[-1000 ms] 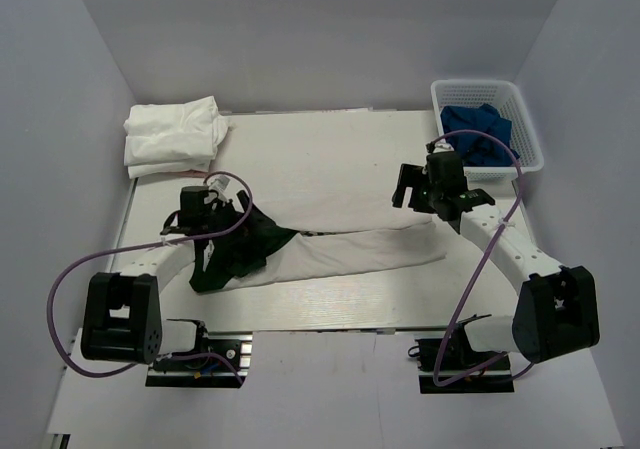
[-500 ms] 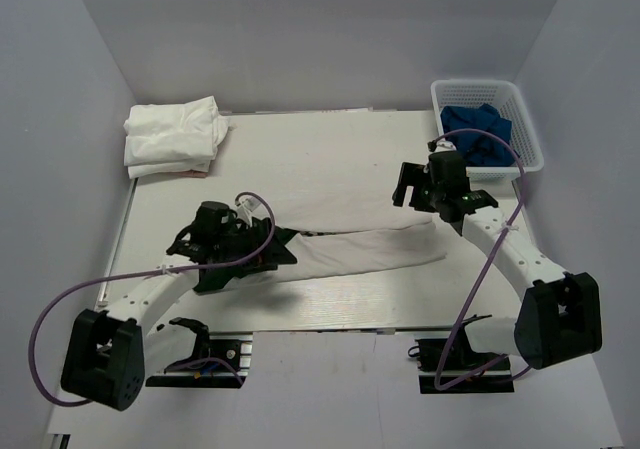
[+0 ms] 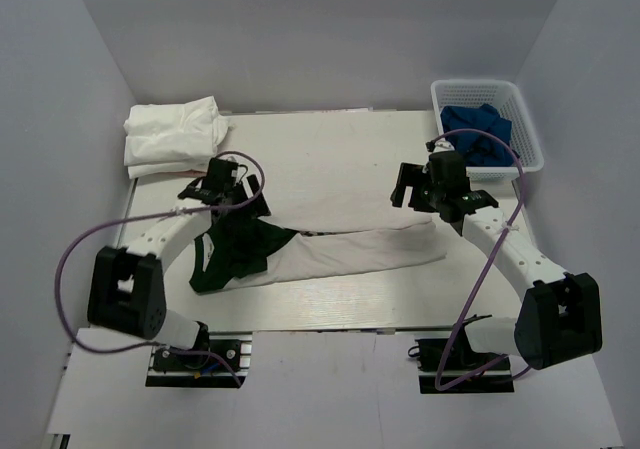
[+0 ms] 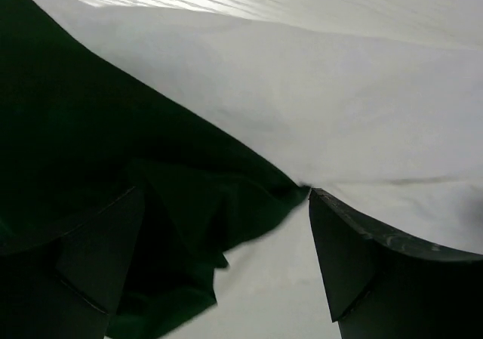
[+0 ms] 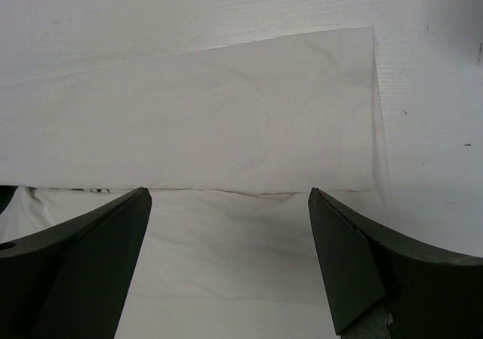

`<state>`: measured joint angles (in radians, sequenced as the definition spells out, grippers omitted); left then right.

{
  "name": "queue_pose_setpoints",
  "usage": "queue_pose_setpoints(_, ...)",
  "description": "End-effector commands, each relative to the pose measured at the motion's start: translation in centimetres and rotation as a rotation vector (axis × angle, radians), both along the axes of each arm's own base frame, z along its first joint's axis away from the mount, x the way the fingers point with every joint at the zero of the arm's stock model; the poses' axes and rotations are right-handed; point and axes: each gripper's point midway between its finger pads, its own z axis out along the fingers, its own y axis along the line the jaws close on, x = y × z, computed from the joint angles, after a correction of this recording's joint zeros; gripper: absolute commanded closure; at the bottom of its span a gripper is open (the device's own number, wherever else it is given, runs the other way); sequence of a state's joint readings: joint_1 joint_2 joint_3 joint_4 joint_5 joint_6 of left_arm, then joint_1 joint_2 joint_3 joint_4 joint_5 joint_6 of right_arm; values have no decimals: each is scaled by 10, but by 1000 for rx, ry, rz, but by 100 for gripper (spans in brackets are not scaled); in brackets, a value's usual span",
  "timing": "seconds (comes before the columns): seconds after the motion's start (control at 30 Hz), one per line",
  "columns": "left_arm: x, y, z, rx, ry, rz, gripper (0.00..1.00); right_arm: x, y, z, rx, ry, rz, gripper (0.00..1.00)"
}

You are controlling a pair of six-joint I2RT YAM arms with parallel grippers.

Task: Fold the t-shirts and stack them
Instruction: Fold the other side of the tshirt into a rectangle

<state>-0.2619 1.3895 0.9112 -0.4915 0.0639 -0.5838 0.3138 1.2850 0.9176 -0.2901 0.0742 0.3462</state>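
Left claw (image 4: 225, 195) apart, low over t-shirt (image 3: 350, 252) | right claw (image 5: 226, 192) apart, hovering above it

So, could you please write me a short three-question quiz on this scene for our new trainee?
1. True or false: the left hand and the right hand are both open.
2. What lies in the basket? A) blue cloth B) socks C) nothing
3. Fill in: the folded white t-shirts lie at the table's far ___ corner.
Key: 1 true; 2 A; 3 left.
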Motion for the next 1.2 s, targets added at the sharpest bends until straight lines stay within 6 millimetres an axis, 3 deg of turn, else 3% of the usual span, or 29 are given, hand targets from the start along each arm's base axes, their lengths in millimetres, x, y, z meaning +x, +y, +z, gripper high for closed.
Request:
queue_pose_setpoints(0.0, 33, 15, -9, 106, 3, 47, 0, 0, 5, 7, 13, -16, 38, 10)
queue_pose_setpoints(0.13, 37, -5, -31, 99, 85, -49, 0, -3, 10, 7, 24, -12, 70, 10)
queue_pose_setpoints(0.27, 10, -44, -37, -72, 122, -201, 0, -4, 7, 11, 15, -27, 67, 10)
queue_pose_setpoints(0.4, -24, -75, -24, -210, 112, -254, 0, -5, 8, 12, 26, -45, 64, 10)
queue_pose_setpoints(0.63, -61, -77, -5, -202, 109, -229, 0, -4, 9, 6, 31, -24, 63, 10)
queue_pose_setpoints(0.73, -79, -86, -11, -251, 137, -257, 0, -4, 10, 3, 30, -14, 64, 10)
queue_pose_setpoints(0.87, -106, -110, -33, -306, 220, -333, 0, -5, 9, 0, 28, -9, 62, 10)
queue_pose_setpoints(1.0, -114, -132, -40, -316, 242, -388, 0, -9, 17, 1, 59, -4, 100, 10)
queue_pose_setpoints(1.07, -107, -150, -32, -333, 220, -432, 0, -9, 21, 3, 60, -15, 133, 10)
queue_pose_setpoints(1.17, -102, -182, -1, -368, 144, -529, 0, -13, 29, 7, 73, -22, 184, 10)
